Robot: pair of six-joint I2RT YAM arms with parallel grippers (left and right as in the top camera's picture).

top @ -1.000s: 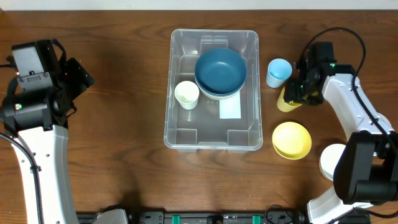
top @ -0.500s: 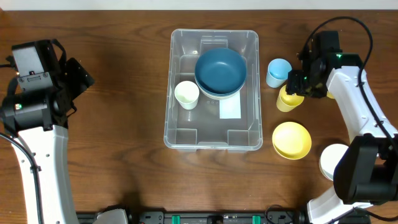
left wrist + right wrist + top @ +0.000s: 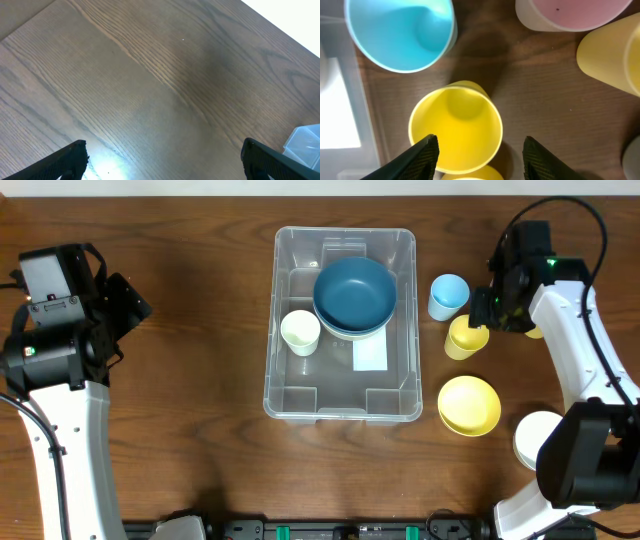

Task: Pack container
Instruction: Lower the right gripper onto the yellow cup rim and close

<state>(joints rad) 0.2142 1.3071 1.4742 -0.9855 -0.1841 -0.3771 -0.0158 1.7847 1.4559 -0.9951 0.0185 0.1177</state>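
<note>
The container [image 3: 290,395], a large clear bin, stands at the table's middle and holds stacked blue bowls [image 3: 354,292] and a cream cup [image 3: 300,332]. To its right a yellow cup [image 3: 463,338] stands upright on the table. My right gripper [image 3: 481,313] hovers over it, open. In the right wrist view the left finger overlaps the yellow cup's [image 3: 455,130] rim and the right finger [image 3: 545,160] stands apart from it, so my right gripper [image 3: 480,142] holds nothing. My left gripper [image 3: 162,162] is open wide over bare wood at the far left, with the container's corner [image 3: 305,145] just in sight.
A light blue cup [image 3: 449,295] stands beside the yellow cup, a yellow bowl [image 3: 469,404] in front of it, a white bowl [image 3: 530,438] at the right edge. The right wrist view also shows a pink cup [image 3: 575,12] and a pale yellow cup [image 3: 612,52].
My right gripper has drawn back from the yellow cup toward the table's far side and its jaws have widened a little. The cup now stands upright. The left arm has not moved.
</note>
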